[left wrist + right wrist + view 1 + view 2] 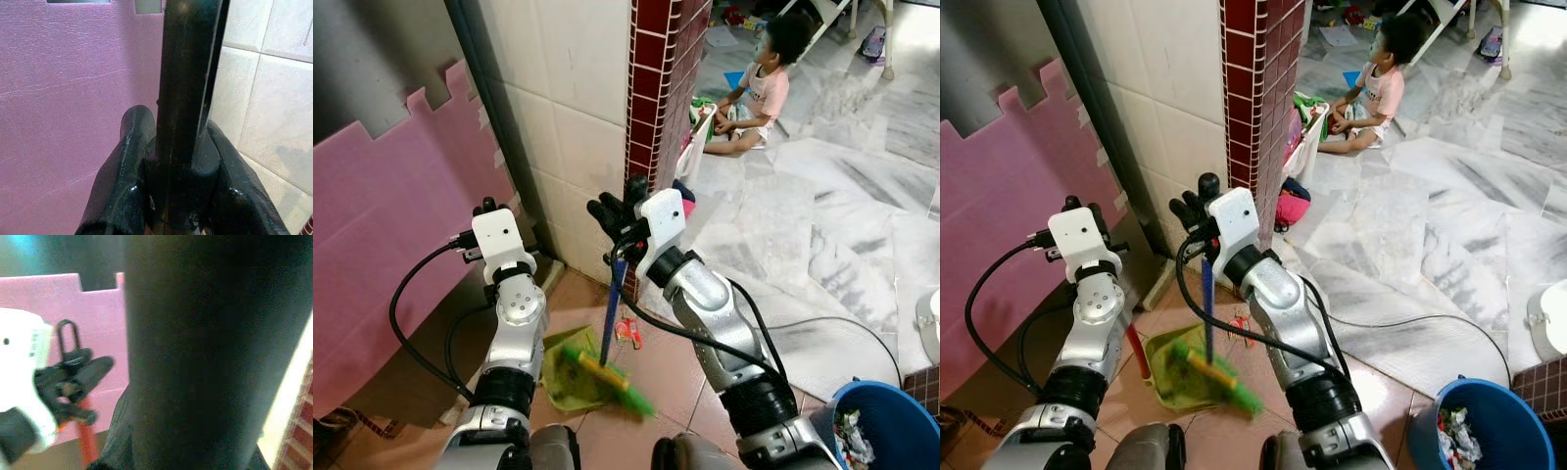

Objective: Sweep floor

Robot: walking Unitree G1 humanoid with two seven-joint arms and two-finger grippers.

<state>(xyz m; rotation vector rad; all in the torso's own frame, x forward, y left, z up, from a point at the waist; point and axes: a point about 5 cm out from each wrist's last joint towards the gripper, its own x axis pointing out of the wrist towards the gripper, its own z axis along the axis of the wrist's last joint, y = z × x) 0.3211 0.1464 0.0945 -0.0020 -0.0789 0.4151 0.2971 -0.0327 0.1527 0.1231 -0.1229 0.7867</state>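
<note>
My right gripper (622,220) is shut on the top of a broom's blue handle (612,313). The green broom head (607,375) is blurred low over the tan floor tiles. Under it lies a green dustpan (565,380), whose red handle (1139,352) rises toward my left gripper (489,211). In the left wrist view, that gripper's fingers (129,166) are closed on a dark pole (186,98). The right wrist view shows the left gripper (73,382) holding the red handle (86,443). A small red scrap of litter (628,333) lies just right of the broom handle.
A pink foam mat (382,225) leans on a grey panel at left. A red-tiled pillar (661,88) stands straight ahead. A blue bucket (891,421) with rubbish is at the lower right. A child (759,83) sits on the marble floor beyond, among toys.
</note>
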